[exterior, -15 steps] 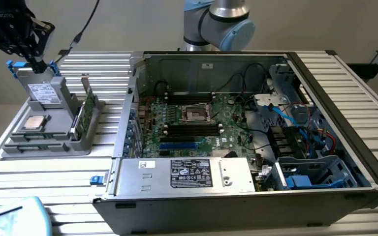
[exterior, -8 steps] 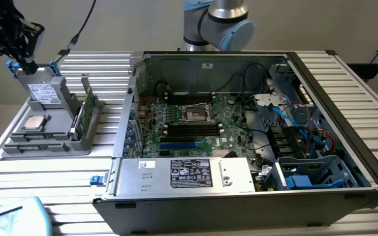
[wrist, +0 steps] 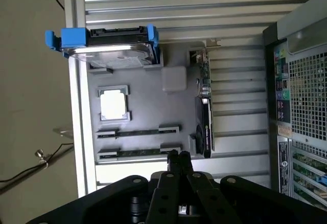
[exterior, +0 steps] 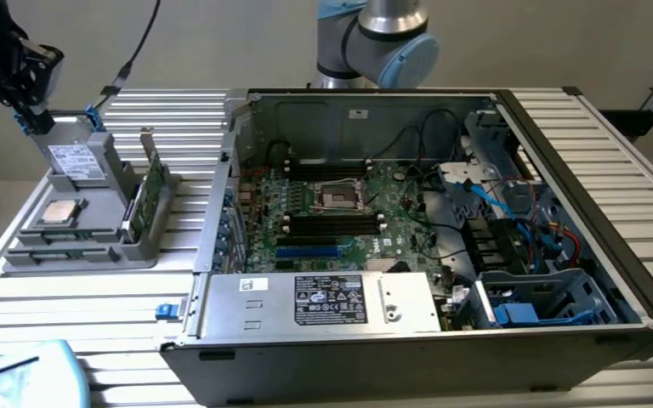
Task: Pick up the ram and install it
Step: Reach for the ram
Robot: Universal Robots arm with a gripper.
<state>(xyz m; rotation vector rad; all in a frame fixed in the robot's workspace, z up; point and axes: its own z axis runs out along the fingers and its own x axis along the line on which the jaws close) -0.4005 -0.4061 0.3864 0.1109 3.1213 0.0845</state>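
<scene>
Ram [wrist: 137,153]: long, thin, dark stick lying on edge in a slot at the near end of the grey tray [wrist: 153,106]; a second ram stick [wrist: 137,131] lies parallel, just beyond it
Tray place: on the slatted table [exterior: 99,306], at the exterior view's left; just beside the open computer case [exterior: 417,374]
Gripper [wrist: 178,156]: jaws pressed together, holding nothing; tips over one end of the ram; they are well above it, not touching it
Edges: an upright card [exterior: 150,191] stands along the tray's right side, between ram and case wall; the processor chip [wrist: 113,104] sits just past the second ram stick
Open room: bare slats on the near side of the tray; the case lies open over the motherboard [exterior: 406,212]
</scene>
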